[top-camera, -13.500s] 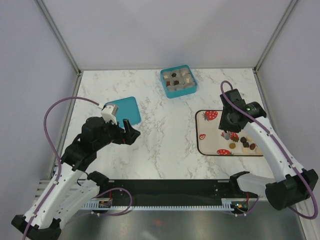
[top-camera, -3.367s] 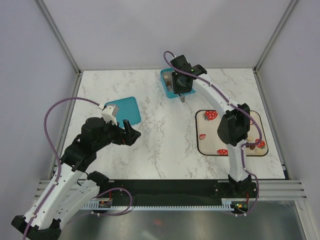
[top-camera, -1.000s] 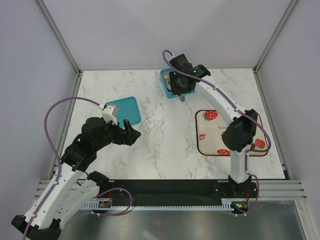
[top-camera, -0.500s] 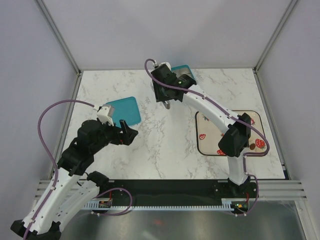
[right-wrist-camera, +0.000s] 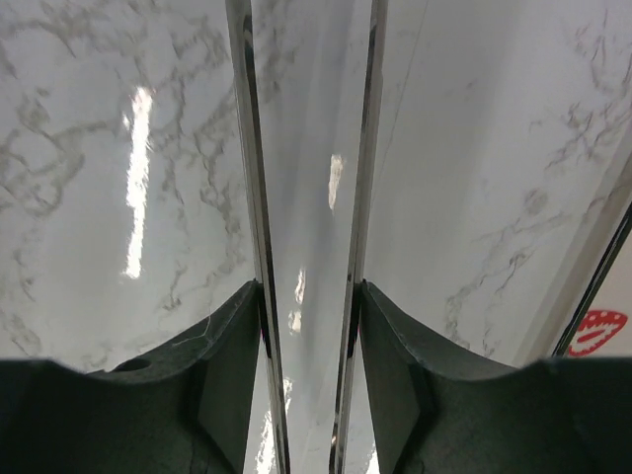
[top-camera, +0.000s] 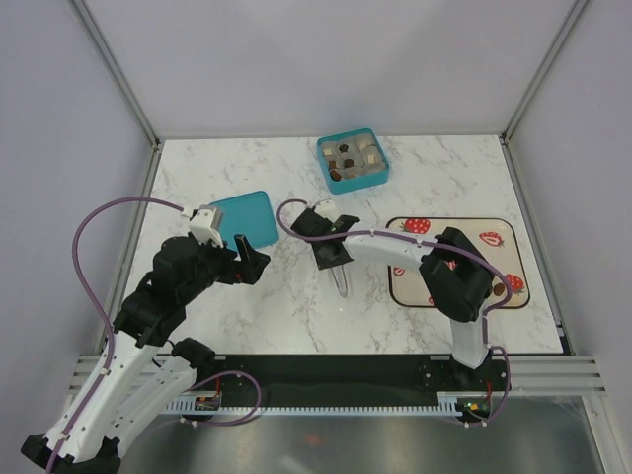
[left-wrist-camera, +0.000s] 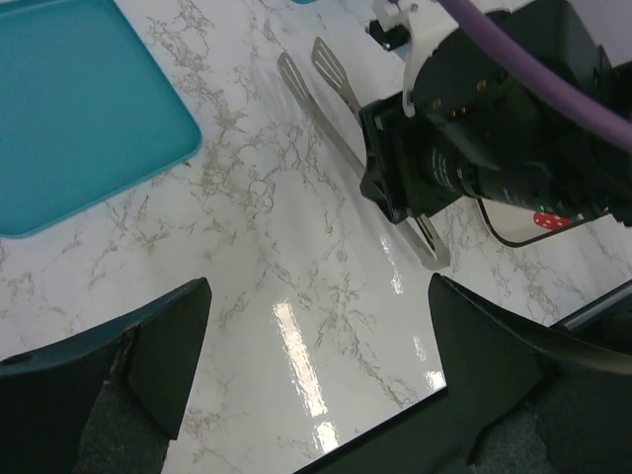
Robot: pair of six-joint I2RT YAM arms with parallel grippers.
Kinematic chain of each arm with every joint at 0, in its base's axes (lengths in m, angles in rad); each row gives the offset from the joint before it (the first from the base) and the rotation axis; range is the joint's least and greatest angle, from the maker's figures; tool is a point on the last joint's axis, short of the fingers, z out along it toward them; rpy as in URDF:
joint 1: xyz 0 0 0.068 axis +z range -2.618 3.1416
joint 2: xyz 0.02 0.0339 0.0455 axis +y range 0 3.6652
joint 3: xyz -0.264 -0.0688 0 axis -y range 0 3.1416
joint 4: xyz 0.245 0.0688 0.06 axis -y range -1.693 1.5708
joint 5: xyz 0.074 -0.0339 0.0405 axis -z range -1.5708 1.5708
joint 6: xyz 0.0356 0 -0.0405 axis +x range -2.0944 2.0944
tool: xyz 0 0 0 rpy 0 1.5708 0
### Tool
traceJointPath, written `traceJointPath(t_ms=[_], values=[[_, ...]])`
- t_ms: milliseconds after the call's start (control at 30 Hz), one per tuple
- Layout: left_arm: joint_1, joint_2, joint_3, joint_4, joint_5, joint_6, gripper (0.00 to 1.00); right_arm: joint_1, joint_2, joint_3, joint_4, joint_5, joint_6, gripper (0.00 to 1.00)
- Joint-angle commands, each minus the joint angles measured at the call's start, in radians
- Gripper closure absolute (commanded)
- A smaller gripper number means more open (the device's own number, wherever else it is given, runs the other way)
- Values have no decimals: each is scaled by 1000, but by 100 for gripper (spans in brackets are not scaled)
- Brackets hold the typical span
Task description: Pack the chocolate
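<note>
Several pieces of chocolate lie in the grey compartments of the teal box at the back of the table. My right gripper hangs over the middle of the marble table, well in front of the box, shut on a pair of metal tongs. In the right wrist view the tongs' two arms run up between my fingers, with nothing between the arms. My left gripper is open and empty, left of the tongs. My right arm hides part of the strawberry mat.
A flat teal lid lies on the table behind the left gripper, also seen as the lid in the left wrist view. The mat's edge shows at the right. The frame posts stand at the table's back corners.
The right arm has swung away from the teal box to the middle of the table, carrying the tongs. The box is uncovered now. The left arm shifted slightly.
</note>
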Motion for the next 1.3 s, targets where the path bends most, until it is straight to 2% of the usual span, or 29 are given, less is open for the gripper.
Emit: traceJointPath(t_ms=[0, 200, 467, 667, 700, 733, 767, 833, 1067, 1200, 1267], values=[[0, 1, -4, 28, -36, 12, 1, 49, -106, -86, 108, 66, 123, 48], [0, 10, -2, 27, -45, 7, 1, 67, -143, -184, 154, 57, 211, 44], [0, 31, 2, 27, -79, -6, 2, 74, -149, -214, 190, 14, 249, 39], [0, 54, 15, 15, -56, -31, 2, 74, -151, -222, 194, -9, 269, 27], [0, 60, 16, 15, -56, -37, 2, 75, -154, -228, 194, -4, 280, 23], [0, 77, 39, 6, -53, -60, 2, 74, -172, -234, 202, -4, 291, 11], [0, 83, 39, 5, -52, -60, 2, 74, -172, -235, 202, -4, 292, 11], [0, 102, 65, -1, -52, -82, 2, 74, -182, -234, 201, -12, 294, 2], [0, 194, 133, -13, -57, -152, 3, 74, -281, -251, 198, -59, 268, 2], [0, 275, 183, -21, -103, -145, 4, 75, -468, -306, 199, -114, 216, 2], [0, 364, 231, -41, -144, -148, 5, 74, -545, -365, 199, -147, 187, 4]])
